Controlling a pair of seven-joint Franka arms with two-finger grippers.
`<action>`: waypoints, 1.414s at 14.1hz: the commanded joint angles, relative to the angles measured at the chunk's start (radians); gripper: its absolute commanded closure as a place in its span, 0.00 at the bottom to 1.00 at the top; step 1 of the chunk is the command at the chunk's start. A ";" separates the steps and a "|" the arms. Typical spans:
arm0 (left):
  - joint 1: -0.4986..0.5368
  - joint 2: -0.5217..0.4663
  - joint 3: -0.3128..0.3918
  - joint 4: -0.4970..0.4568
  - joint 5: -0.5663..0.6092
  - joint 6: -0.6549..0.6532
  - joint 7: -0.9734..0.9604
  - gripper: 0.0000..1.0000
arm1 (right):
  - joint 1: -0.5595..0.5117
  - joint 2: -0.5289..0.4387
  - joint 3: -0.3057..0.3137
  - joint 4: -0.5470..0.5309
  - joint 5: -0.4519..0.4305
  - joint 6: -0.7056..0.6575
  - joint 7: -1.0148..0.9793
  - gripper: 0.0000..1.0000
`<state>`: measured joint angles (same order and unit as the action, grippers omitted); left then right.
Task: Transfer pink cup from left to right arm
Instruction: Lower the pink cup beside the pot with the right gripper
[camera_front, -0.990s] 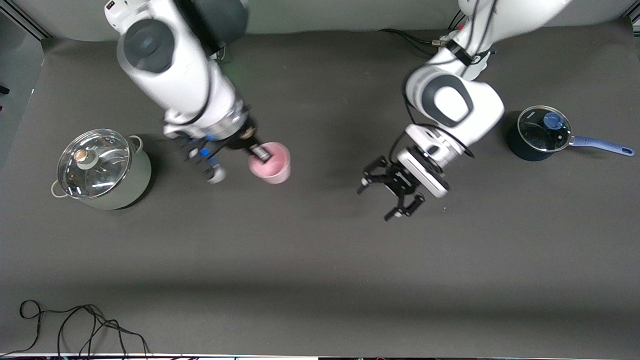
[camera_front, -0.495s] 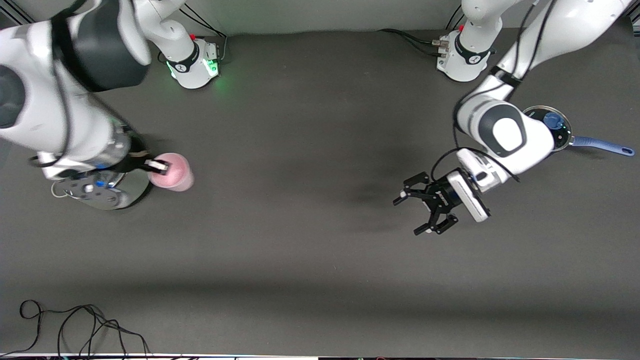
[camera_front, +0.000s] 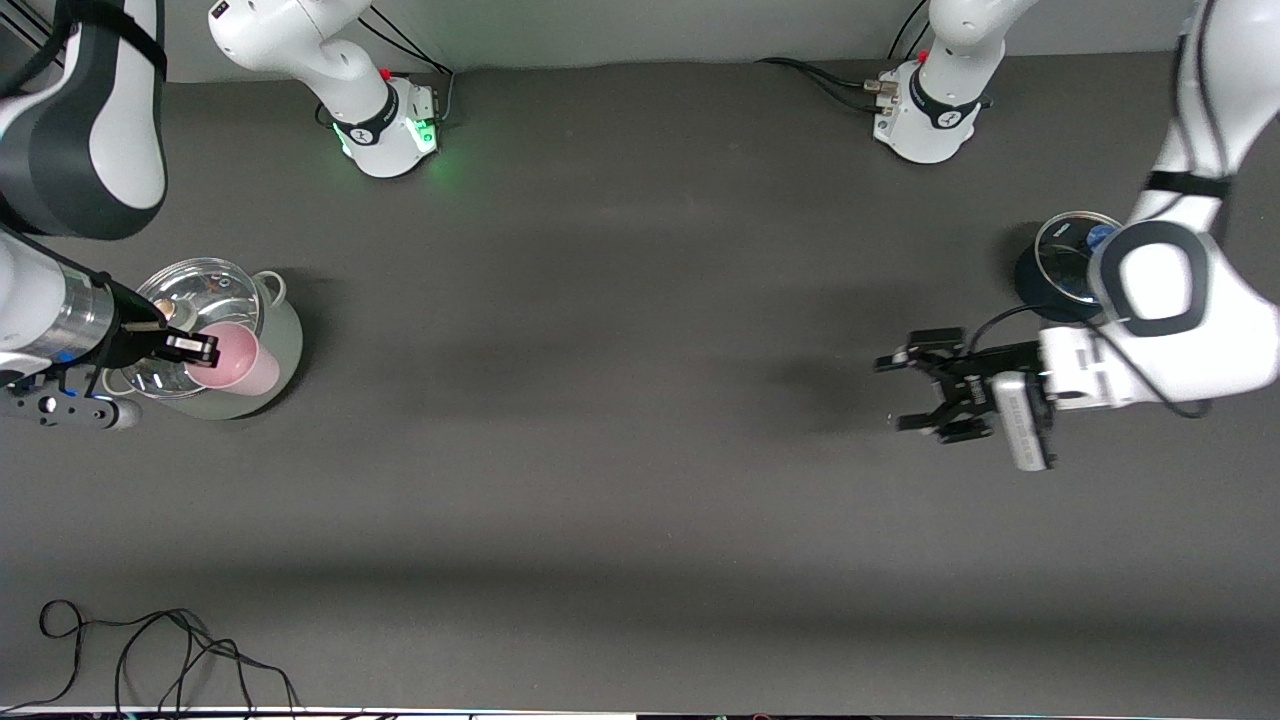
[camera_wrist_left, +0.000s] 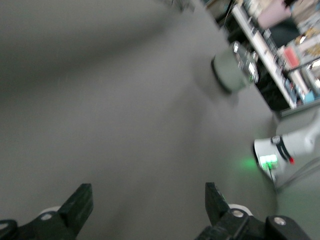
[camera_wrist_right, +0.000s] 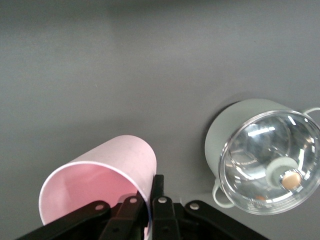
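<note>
Pinching the rim of the pink cup (camera_front: 236, 360), the right gripper (camera_front: 190, 348) holds it in the air over the lidded pot (camera_front: 270, 345) at the right arm's end; the left gripper (camera_front: 925, 392) hangs spread and bare over the table (camera_front: 620, 420), beside the blue saucepan (camera_front: 1045, 275)

Lidded pale green pot (camera_front: 262, 375) toward the right arm's end, blue-handled saucepan (camera_front: 1050, 270) toward the left's, black cable (camera_front: 150, 655) nearest the camera.
</note>
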<state>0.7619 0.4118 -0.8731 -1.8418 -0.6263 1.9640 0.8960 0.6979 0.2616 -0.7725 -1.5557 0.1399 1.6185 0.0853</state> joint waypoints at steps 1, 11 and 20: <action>0.004 -0.103 0.003 0.071 0.233 -0.190 -0.228 0.00 | 0.026 -0.082 -0.002 -0.195 -0.016 0.162 -0.015 1.00; -0.007 -0.165 -0.014 0.271 0.747 -0.480 -0.642 0.00 | 0.051 -0.055 0.007 -0.698 0.001 0.874 -0.010 1.00; 0.013 -0.306 -0.007 0.193 0.793 -0.410 -0.927 0.00 | 0.063 0.051 0.015 -0.693 0.266 0.854 -0.101 1.00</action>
<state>0.7653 0.1815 -0.8889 -1.5786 0.1568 1.5011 0.0167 0.7472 0.2809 -0.7514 -2.2537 0.3353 2.4708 0.0295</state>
